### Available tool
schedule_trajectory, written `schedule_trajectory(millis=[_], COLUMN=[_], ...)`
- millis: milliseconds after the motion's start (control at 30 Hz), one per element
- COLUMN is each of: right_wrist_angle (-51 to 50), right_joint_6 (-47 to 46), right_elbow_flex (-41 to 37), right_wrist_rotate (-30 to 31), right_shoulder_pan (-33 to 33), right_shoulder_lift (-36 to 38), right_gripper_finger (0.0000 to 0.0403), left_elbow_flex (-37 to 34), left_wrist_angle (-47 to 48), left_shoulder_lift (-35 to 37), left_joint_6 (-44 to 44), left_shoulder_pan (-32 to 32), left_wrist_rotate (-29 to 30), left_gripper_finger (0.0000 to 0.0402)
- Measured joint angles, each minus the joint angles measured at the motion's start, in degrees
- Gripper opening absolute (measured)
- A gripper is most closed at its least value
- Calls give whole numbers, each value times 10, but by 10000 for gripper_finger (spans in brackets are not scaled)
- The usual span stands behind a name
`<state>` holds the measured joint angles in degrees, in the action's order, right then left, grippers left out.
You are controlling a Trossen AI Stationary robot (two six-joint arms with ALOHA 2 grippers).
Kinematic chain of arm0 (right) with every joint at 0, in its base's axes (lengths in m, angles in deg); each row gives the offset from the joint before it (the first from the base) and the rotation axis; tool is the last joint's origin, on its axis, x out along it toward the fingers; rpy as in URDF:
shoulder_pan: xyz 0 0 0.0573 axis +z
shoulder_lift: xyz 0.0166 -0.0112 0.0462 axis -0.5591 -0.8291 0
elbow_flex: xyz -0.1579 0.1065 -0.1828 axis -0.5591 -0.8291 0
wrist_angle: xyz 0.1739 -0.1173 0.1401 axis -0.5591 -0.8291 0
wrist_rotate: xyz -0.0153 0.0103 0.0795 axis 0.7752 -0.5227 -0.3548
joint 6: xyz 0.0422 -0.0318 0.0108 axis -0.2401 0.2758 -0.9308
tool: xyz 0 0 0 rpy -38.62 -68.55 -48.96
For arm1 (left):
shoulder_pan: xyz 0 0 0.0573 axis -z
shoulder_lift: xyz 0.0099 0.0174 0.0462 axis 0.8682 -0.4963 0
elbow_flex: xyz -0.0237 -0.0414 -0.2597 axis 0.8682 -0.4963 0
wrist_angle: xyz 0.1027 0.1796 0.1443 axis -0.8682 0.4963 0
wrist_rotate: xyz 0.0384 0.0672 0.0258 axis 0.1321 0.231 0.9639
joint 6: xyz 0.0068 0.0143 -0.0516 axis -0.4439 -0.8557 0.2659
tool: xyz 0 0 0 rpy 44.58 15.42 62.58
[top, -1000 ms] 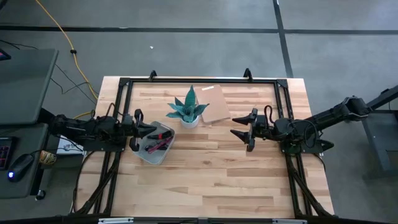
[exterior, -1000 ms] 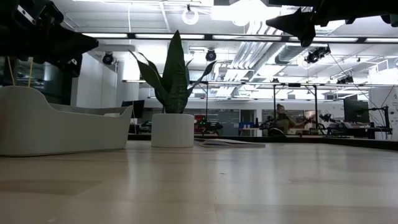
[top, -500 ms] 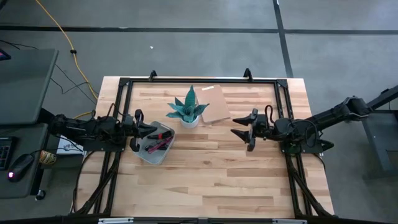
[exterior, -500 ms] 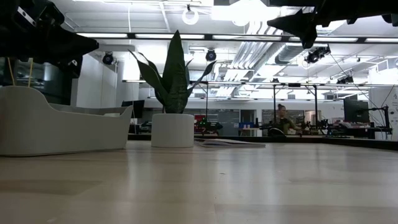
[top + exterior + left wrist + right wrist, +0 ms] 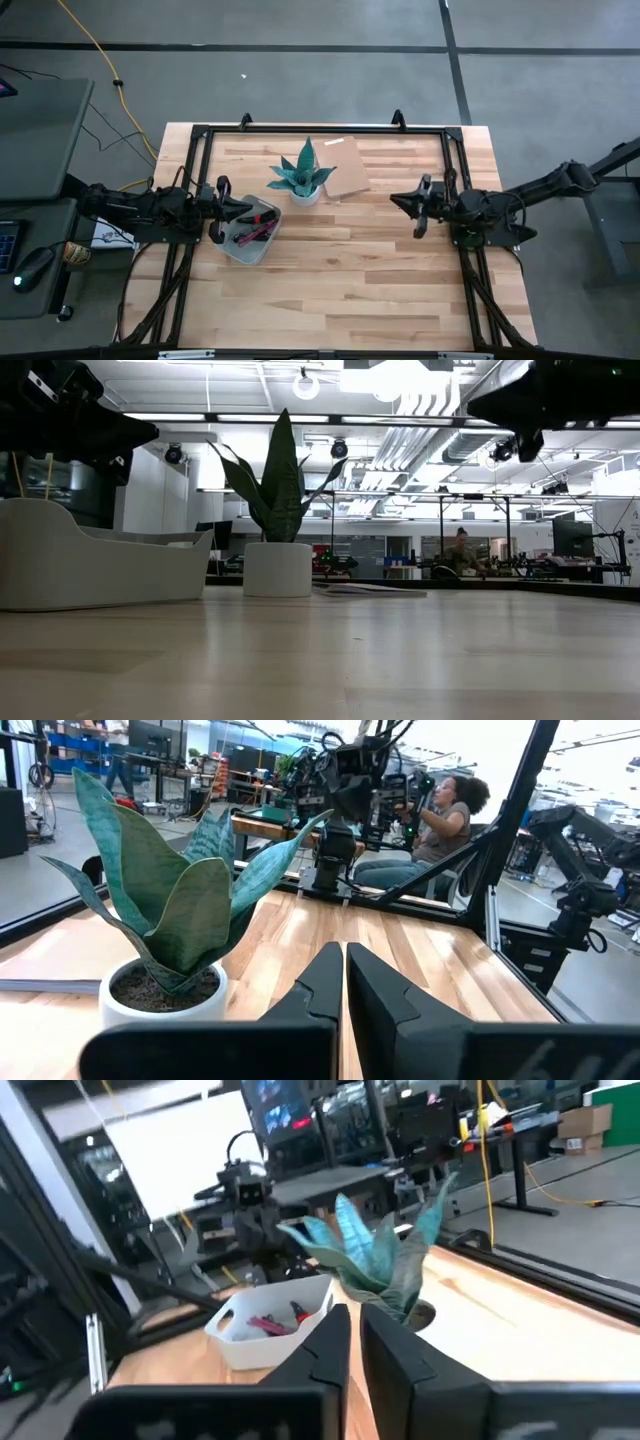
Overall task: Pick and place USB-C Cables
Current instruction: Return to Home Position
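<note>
From above, the USB-C Cables (image 5: 258,222) lay together in the white bin (image 5: 240,252), which stood on the wooden surface (image 5: 340,290) just beside the plant (image 5: 302,178), on the side towards the left arm. A magenta-red strand and darker bundles showed there, though the four could not be counted apart. The low view gave only the bin's outer wall, with its contents hidden. The right wrist view looked over the rim and caught two reddish pieces inside. There was one plant, blue-green and spiky in a white pot, and one flat brown board (image 5: 348,170) touching the pot on the side towards the right arm. There was also one bin. The left gripper (image 5: 246,208) hung over the bin's edge farthest from the plant's board side, and its own wrist view showed the fingers (image 5: 318,982) pressed together, holding nothing, pointing past the plant. The right gripper (image 5: 393,200) hovered above bare wood well apart from the plant, beyond the board. Its wrist view showed its fingers drawn narrow with only a slit between them, empty, aimed at the plant and the bin behind it. The overhead and right wrist views took in the yellow cord (image 5: 95,45) on the grey floor off the surface. The left wrist view alone showed a seated person (image 5: 440,815) past the far rail, and the low view showed a small figure deep in the room to the right of the plant.
</note>
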<state>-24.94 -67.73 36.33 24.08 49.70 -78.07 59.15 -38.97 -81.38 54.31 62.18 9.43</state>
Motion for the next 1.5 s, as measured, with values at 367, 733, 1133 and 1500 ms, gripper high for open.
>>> schedule_trajectory(millis=[367, 733, 1133, 1500], right_wrist_angle=[16, -2, -24, -83], right_joint_6=[-8, -5, -28, 61], right_elbow_flex=[-85, -97, -119, -120], right_wrist_rotate=[-26, -35, -84, -152], right_shoulder_pan=[-12, -12, -16, -16], right_shoulder_lift=[153, 176, 174, 174], right_gripper_finger=[2, 0, 0, 0], left_elbow_flex=[0, 0, 0, 0], left_wrist_angle=[0, 0, 0, 0], left_shoulder_lift=[0, 0, 0, 0], left_joint_6=[0, 0, 0, 0], left_shoulder_pan=[0, 0, 0, 0], left_wrist_rotate=[0, 0, 0, 0], left_gripper_finger=[0, 0, 0, 0])
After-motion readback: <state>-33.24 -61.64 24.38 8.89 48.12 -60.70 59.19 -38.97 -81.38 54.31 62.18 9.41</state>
